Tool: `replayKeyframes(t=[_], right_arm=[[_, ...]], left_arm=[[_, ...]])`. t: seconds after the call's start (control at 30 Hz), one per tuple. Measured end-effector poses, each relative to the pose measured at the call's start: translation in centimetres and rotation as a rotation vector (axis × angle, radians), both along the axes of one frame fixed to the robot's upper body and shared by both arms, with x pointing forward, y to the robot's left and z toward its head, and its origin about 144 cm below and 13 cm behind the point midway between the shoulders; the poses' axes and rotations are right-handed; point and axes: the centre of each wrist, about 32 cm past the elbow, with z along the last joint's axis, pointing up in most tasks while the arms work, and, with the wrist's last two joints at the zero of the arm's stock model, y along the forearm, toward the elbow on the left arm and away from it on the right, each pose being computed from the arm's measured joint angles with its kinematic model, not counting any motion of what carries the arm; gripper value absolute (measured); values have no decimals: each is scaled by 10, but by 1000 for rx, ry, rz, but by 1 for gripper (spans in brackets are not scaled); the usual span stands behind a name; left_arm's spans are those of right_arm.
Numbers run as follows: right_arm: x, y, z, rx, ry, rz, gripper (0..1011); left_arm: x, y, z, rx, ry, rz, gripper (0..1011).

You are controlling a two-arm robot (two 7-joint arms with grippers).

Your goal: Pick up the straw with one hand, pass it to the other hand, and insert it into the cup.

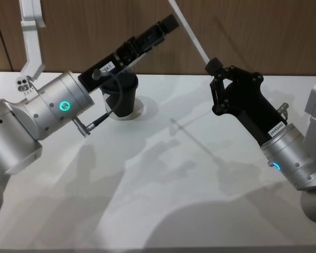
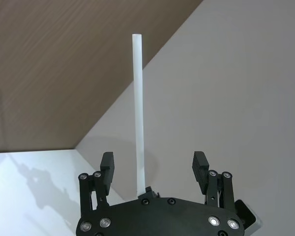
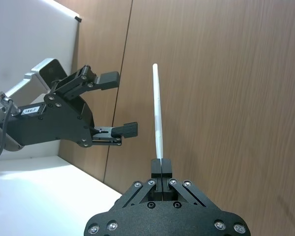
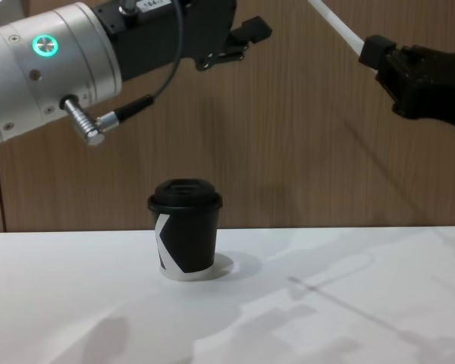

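Here, thin translucent-white plastic straw (image 1: 194, 37) aloft and tilted, lower end pinched tight by right black fingered gripper with blue ring light (image 1: 213, 66). Long free end exposed, likely for handover. Left black gripper with grey cable and green light (image 1: 160, 29) raised beside straw, fingers spread, not touching it. Black lidded paper cup (image 4: 186, 239) upright on white table (image 1: 147, 211) below left gripper, straw not yet inserted.

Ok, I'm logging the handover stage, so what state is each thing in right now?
straw: in the air, tilted, gripped at its lower end.
right hand: shut on the straw.
left hand: open, raised, holding nothing.
cup: upright on the table, no straw in it.
lid: on the cup.
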Motion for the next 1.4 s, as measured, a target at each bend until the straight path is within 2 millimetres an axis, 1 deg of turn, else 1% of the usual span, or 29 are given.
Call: replayKeyframes(t=[0.33,1.07,1.4], right_arm=[[0,0,0,0,0,0,6],[0,0,0,0,0,0,6],[0,0,0,0,0,0,6]], left_arm=[[3,-10,0,-19,1,-23,1000],[6,-24,4,-29,-26,-15,1000],[11,-31,4,-20,-26,-8,1000]])
